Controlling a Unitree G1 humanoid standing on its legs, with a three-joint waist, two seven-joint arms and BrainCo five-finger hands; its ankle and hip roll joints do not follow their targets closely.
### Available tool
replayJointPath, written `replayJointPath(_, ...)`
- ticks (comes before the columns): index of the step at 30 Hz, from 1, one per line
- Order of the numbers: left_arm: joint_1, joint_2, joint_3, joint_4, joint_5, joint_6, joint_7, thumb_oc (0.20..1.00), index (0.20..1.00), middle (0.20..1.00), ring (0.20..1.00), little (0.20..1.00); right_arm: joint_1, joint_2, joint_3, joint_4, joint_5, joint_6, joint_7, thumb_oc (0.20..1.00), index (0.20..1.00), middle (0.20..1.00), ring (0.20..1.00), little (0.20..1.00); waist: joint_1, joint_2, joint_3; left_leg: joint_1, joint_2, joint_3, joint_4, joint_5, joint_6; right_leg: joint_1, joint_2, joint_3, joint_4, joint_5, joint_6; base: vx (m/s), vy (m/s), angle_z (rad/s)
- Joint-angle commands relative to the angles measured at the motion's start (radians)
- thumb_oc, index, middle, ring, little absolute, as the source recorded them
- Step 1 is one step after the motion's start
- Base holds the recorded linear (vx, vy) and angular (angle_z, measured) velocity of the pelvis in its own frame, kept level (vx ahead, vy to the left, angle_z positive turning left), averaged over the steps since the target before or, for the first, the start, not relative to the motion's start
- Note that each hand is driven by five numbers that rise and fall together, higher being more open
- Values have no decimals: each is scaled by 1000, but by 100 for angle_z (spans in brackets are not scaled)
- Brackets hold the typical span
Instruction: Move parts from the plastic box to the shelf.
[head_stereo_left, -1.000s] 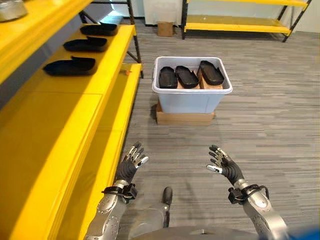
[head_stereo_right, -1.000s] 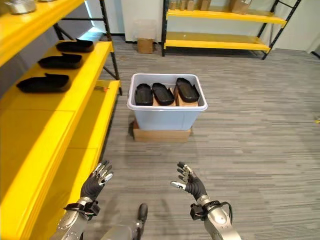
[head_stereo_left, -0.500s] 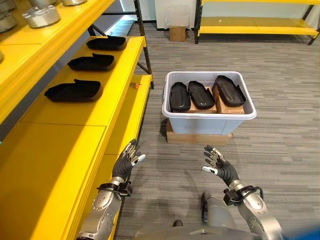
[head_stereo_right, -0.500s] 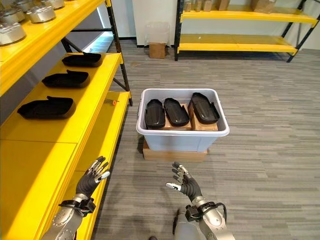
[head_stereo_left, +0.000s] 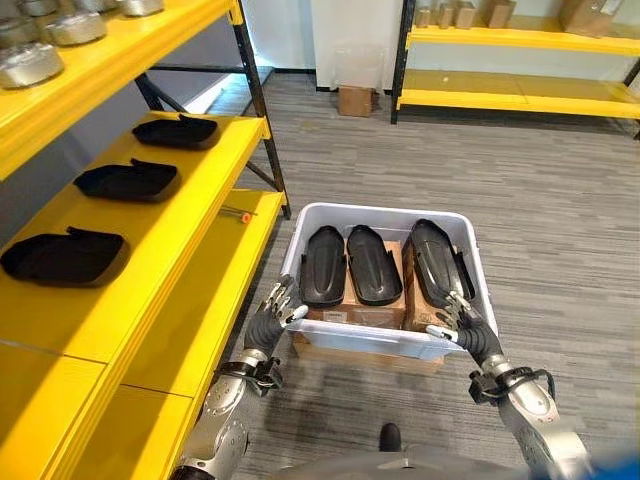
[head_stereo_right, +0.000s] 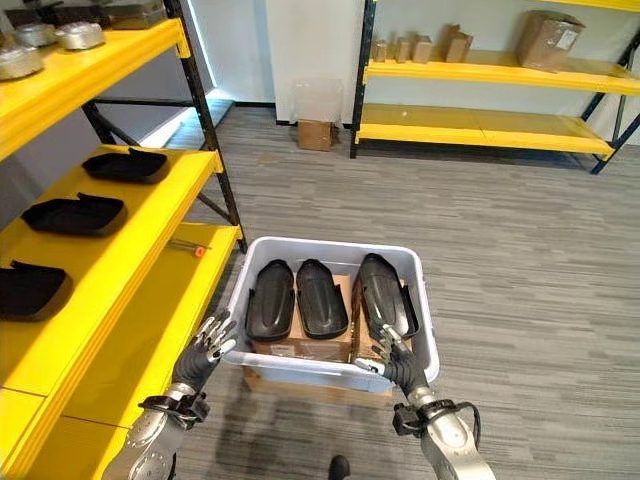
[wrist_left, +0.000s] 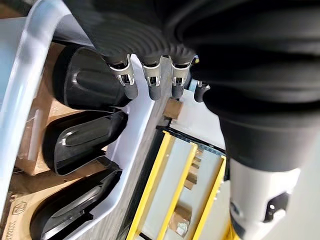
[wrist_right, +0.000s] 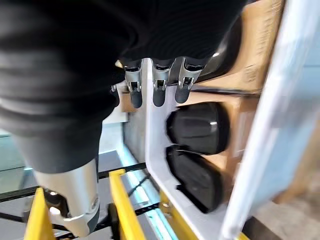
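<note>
The pale grey rectangular plastic box (head_stereo_left: 375, 335) is taken as the landmark. It rests on a flat brown cardboard carton (head_stereo_left: 365, 355) on the grey floor. Three black elongated moulded plastic parts are seen inside it, laid side by side on cardboard packing: the left part (head_stereo_left: 323, 263), the middle part (head_stereo_left: 372, 263) and the right part (head_stereo_left: 437, 262). Their long axes run from the near wall of the box towards its far wall, roughly in line with the reach of the arms.

The left hand (head_stereo_left: 274, 315) is held just outside the box's near left corner, with fingers straight and spread; nothing is held and no contact with the rim can be confirmed. The right hand (head_stereo_left: 462, 322) is held at the box's near right corner, over the rim, with fingers likewise extended and empty. The right part lies directly ahead of the right hand; the left part is nearer the left hand.

To the left of the box, three black parts (head_stereo_left: 62, 256) are already placed on the middle board of the yellow metal shelf (head_stereo_left: 170, 260). A reach into the box is judged to be the step in hand.
</note>
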Motion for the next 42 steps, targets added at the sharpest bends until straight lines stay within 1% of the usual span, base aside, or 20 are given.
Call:
replayJointPath(1, -5, 49, 16, -75, -9, -39, 0, 1000, 1000, 1000, 1000, 1000, -17, -29, -9, -45, 43, -57, 7, 1000, 1000, 1000, 1000, 1000, 29, -36, 33, -119, -77, 6, 224, 199, 35, -29, -87, 55, 113, -10, 66, -38, -66, -2)
replayJointPath(2, -4, 50, 16, -76, -9, -38, 0, 1000, 1000, 1000, 1000, 1000, -17, -29, -9, -45, 43, -57, 6, 1000, 1000, 1000, 1000, 1000, 29, -35, 32, -124, -76, 6, 231, 195, 35, -32, -86, 55, 114, -10, 67, 13, -50, 0)
replayJointPath(3, -1, 50, 20, -74, -13, -36, 1, 1000, 1000, 1000, 1000, 1000, -19, -29, -7, -42, 41, -61, 2, 1000, 1000, 1000, 1000, 1000, 29, -43, 40, -150, -34, 43, 186, 194, 42, -27, -93, 56, 116, -13, 71, 130, 64, 2)
replayJointPath(4, 2, 52, 17, -67, -17, -38, 1, 1000, 1000, 1000, 1000, 1000, -23, -26, -7, -32, 45, -67, -14, 1000, 1000, 1000, 1000, 1000, 37, -52, 39, -146, 64, 82, 31, 183, 37, -11, -101, 69, 108, -26, 89, 233, 202, 2)
replayJointPath(5, 5, 54, 14, -64, -10, -42, 3, 1000, 1000, 1000, 1000, 1000, -26, -30, -13, -31, 44, -74, -22, 1000, 1000, 1000, 1000, 1000, 41, -33, 31, -124, 140, 72, -147, 211, 14, -7, -102, 88, 114, -47, 111, 240, 301, 1)
replayJointPath(6, 6, 51, 14, -65, -9, -42, 1, 1000, 1000, 1000, 1000, 1000, -25, -34, -20, -33, 46, -75, -24, 1000, 1000, 1000, 1000, 1000, 36, -20, 26, -129, 175, 87, -207, 233, 2, -4, -111, 90, 118, -56, 123, 137, 232, -8)
replayJointPath(7, 7, 50, 13, -65, -9, -42, 1, 1000, 1000, 1000, 1000, 1000, -24, -35, -20, -33, 46, -74, -24, 1000, 1000, 1000, 1000, 1000, 39, -19, 26, -119, 179, 92, -221, 239, 1, -4, -109, 93, 120, -58, 121, 91, 255, -23)
replayJointPath(8, 9, 48, 15, -62, -8, -43, -5, 1000, 1000, 1000, 1000, 1000, -16, -34, -28, -42, 46, -71, -20, 1000, 1000, 1000, 1000, 1000, 30, 0, 15, -105, 206, 129, -253, 228, -9, -4, -128, 94, 132, -74, 134, 97, 237, -27)
replayJointPath(10, 3, 46, 8, -55, -5, -44, -13, 1000, 1000, 1000, 1000, 1000, -10, -19, -32, -41, 35, -71, -15, 1000, 1000, 1000, 1000, 1000, 28, 14, 0, -87, 194, 144, -282, 208, -10, 1, -151, 94, 138, -69, 150, 148, 331, -32)
replayJointPath(11, -15, 54, 1, -51, -12, -43, -20, 1000, 1000, 1000, 1000, 1000, -8, -7, -42, -38, 34, -67, -17, 1000, 1000, 1000, 1000, 1000, 21, 13, -3, -89, 151, 159, -248, 169, -4, 8, -194, 100, 141, -46, 172, 166, 351, -18)
replayJointPath(13, -17, 61, 1, -52, -10, -47, -25, 1000, 1000, 1000, 1000, 1000, -20, -1, -29, -40, 20, -66, -14, 1000, 1000, 1000, 1000, 1000, 28, 7, -4, -75, 124, 191, -241, 141, 6, 17, -227, 110, 123, -18, 190, 141, 304, -4)
replayJointPath(14, -30, 64, -4, -51, -33, -45, -24, 1000, 1000, 1000, 1000, 1000, -42, 13, -6, -40, 14, -66, -11, 1000, 1000, 1000, 1000, 1000, 33, -1, -15, -54, 101, 238, -251, 119, 17, 17, -264, 116, 99, 15, 213, 145, 276, -38)
replayJointPath(15, -36, 70, -9, -52, -35, -45, -27, 1000, 1000, 1000, 1000, 1000, -47, 15, 2, -52, 5, -68, -9, 1000, 1000, 1000, 1000, 1000, 31, -8, -18, -48, 89, 250, -244, 104, 21, 20, -281, 119, 81, 30, 223, 127, 240, -61)
replayJointPath(23, -51, 75, 8, -73, -28, -55, -29, 1000, 1000, 1000, 1000, 1000, -58, 6, -9, -96, -47, -86, -22, 1000, 1000, 1000, 1000, 1000, 30, -25, -28, -19, 81, 277, -248, 81, 25, 32, -302, 112, 55, 40, 240, 67, 31, -23)
replayJointPath(31, -86, 83, 30, -123, -41, -75, -26, 1000, 1000, 1000, 1000, 1000, -166, -41, -83, -120, -193, -130, -118, 1000, 1000, 1000, 1000, 1000, 28, -9, -16, -21, 102, 287, -281, 105, 4, 23, -293, 99, 21, 33, 236, 12, -38, -3)
replayJointPath(34, -141, 89, 13, -142, -63, -84, -22, 1000, 1000, 1000, 1000, 1000, -286, -75, -95, -99, -261, -143, -187, 1000, 1000, 1000, 1000, 1000, 29, 11, 23, -69, 110, 282, -282, 127, -7, -24, -291, 100, 25, 37, 233, -186, -22, -1)
replayJointPath(35, -174, 95, -2, -163, -71, -92, -17, 1000, 1000, 1000, 1000, 1000, -372, -94, -91, -48, -294, -141, -235, 1000, 1000, 1000, 1000, 1000, 30, 26, 45, -98, 113, 279, -285, 141, -11, -55, -291, 99, 28, 45, 229, -190, -18, 9)
replayJointPath(36, -176, 95, -1, -163, -71, -92, -16, 1000, 1000, 1000, 1000, 1000, -376, -94, -90, -46, -294, -142, -236, 1000, 1000, 1000, 1000, 1000, 29, 26, 46, -99, 114, 279, -285, 142, -11, -56, -290, 99, 28, 46, 229, -228, -24, 10)
replayJointPath(37, -205, 99, -13, -176, -77, -102, -12, 1000, 1000, 1000, 1000, 1000, -453, -122, -85, -8, -336, -137, -276, 1000, 1000, 1000, 1000, 1000, 30, 40, 76, -127, 114, 278, -285, 153, -15, -89, -289, 103, 31, 54, 228, -201, -11, 14)
replayJointPath(42, -285, 97, -51, -214, -108, -130, 5, 1000, 1000, 1000, 1000, 1000, -653, -173, -59, 108, -362, -138, -369, 1000, 1000, 1000, 1000, 1000, 32, 72, 157, -213, 115, 281, -281, 184, -21, -207, -285, 133, 55, 79, 230, -190, -10, -3)
